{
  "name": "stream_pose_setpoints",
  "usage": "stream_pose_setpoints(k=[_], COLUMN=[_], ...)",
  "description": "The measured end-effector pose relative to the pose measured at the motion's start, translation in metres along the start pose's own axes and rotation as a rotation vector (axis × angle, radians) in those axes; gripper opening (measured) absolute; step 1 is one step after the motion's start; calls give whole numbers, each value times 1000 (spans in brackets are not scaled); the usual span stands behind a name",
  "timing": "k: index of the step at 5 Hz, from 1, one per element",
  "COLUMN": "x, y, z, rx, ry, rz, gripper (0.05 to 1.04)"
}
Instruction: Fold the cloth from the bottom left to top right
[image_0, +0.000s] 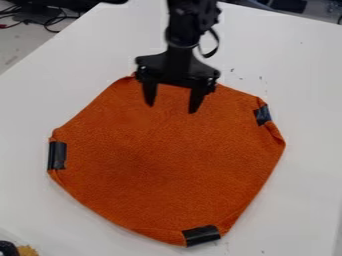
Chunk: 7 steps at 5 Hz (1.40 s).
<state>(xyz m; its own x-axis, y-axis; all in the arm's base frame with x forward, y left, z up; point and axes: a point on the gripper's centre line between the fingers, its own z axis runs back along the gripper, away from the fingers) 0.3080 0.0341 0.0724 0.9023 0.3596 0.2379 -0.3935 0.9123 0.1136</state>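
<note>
The black gripper (170, 107) hangs over the top part of the orange cloth, its two fingers apart with only cloth showing between and beneath them. The orange cloth (160, 160) lies spread flat on the white table, its corners tucked in so that the outline is many-sided. Black tape marks its left edge, its bottom edge right of centre, and its upper right edge. Part of the cloth's top edge is hidden behind the gripper. Whether the fingertips touch the cloth, I cannot tell.
The white table (53, 95) surrounds the cloth. Black cables (50, 22) lie beyond its upper left edge. A dark and yellow object (20, 250) sits at the bottom left corner. Small dark specks dot the table right of the arm.
</note>
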Motion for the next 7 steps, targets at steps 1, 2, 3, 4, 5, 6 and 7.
stream_pose_setpoints(k=[1, 2, 3, 4, 5, 6, 7], x=[-15, -27, -34, -39, -51, -61, -67], y=[49, 86, 116, 142, 150, 156, 160], z=[-8, -14, -17, -20, -31, -45, -58], rx=[32, 72, 94, 111, 90, 63, 39], ry=[25, 39, 49, 60, 90, 117, 135], rz=[81, 93, 125, 138, 157, 168, 174], gripper=[1001, 1001, 1001, 1001, 1001, 1001, 1001])
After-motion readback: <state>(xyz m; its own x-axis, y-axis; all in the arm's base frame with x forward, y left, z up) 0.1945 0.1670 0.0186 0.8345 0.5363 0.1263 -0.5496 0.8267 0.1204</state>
